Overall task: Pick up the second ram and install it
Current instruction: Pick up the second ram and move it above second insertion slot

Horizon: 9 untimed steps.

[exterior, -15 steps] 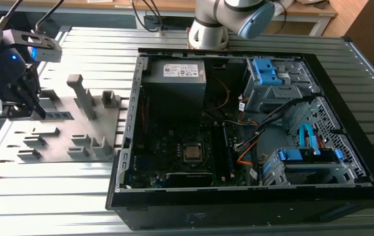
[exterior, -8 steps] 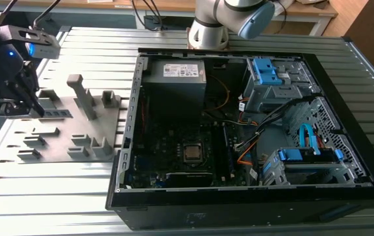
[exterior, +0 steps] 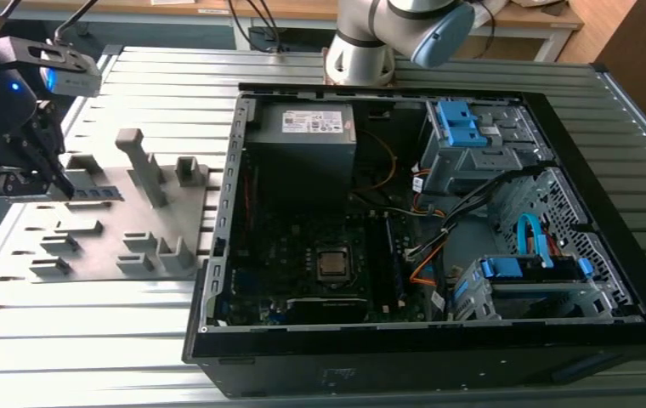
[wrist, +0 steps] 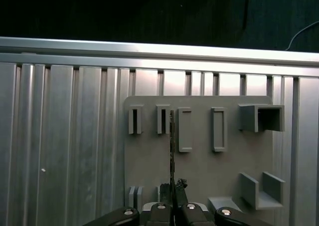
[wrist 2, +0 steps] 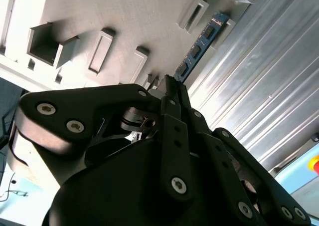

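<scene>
Pick stage, install not done. Gripper (exterior: 23,184) sits at the grey fixture plate (exterior: 87,248), at the plate's edge farthest from the open computer case (exterior: 232,174). The case lies just beside the plate, toward the exterior view's right, and both rest on the slatted aluminium table (exterior: 96,340).

The second ram (exterior: 94,194) is held in the gripper above the fixture plate, at the row of small slot blocks along that far edge. In the second wrist view the blue-green stick (wrist 2: 202,39) runs out from the gripper (wrist 2: 169,84) across the plate (wrist 2: 149,16). Its far end reaches over a slot block at the plate's rim. In the first wrist view it is edge-on, a thin dark line (wrist: 171,136) from a slot block on the plate (wrist: 199,171) to the gripper (wrist: 174,186).

Gripper state: jaws drawn in narrow, one on each flat face of the stick at its near end. That reads as pinched onto the ram, with no gap seen in either wrist view. The stick has come off the plate. It is held well above the plate.

Progress judged: grasp made. Carrying it to the case and seating it on the motherboard (exterior: 289,246) are left. Cannot tell from the exterior view whether another stick sits in the board's memory slots.
</scene>
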### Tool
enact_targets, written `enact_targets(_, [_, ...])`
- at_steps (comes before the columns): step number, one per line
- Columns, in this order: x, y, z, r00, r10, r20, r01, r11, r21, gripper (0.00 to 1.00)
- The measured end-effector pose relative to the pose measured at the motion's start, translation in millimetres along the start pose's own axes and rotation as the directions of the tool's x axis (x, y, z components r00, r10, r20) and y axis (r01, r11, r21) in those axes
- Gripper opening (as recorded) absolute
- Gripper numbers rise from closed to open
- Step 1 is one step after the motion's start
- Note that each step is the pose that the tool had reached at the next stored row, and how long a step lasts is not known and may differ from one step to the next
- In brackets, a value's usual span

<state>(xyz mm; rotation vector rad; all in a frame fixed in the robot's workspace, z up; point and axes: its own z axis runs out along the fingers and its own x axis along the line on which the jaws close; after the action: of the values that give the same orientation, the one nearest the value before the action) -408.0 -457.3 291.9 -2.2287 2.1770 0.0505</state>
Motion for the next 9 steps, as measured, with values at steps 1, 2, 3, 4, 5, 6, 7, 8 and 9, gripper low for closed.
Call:
enact_targets(1, [0.0, 0.0, -0.8, 1.0, 0.0, 0.0, 0.0, 1.0, -0.0001, 0.14])
enact_targets(2, [-0.1, 0.0, -1.5, 1.0, 0.0, 0.0, 0.0, 1.0, 0.0, 0.14])
enact_targets(3, [-0.1, 0.0, -2.3, 1.0, 0.0, 0.0, 0.0, 1.0, 0.0, 0.14])
enact_targets(4, [-0.1, 0.0, -3.0, 1.0, 0.0, 0.0001, 0.0, 1.0, 0.0001, 0.14])
enact_targets(5, [-0.2, 0.0, -3.9, 1.0, 0.0, 0.0, 0.0, 1.0, -0.0001, 0.14])
enact_targets(6, [-0.2, 0.0, -4.7, 1.0, 0.0, 0.0, 0.0, 1.0, -0.0001, 0.14])
enact_targets(7, [-0.2, 0.0, -5.3, 1.0, 0.0, 0.0, 0.0, 1.0, 0.0, 0.14])
enact_targets(8, [-0.3, 0.0, -6.0, 1.0, 0.0, 0.0, 0.0, 1.0, 0.0, 0.14])
enact_targets(9, [-0.3, 0.0, -6.9, 1.0, 0.0, 0.0, 0.0, 1.0, -0.0001, 0.14])
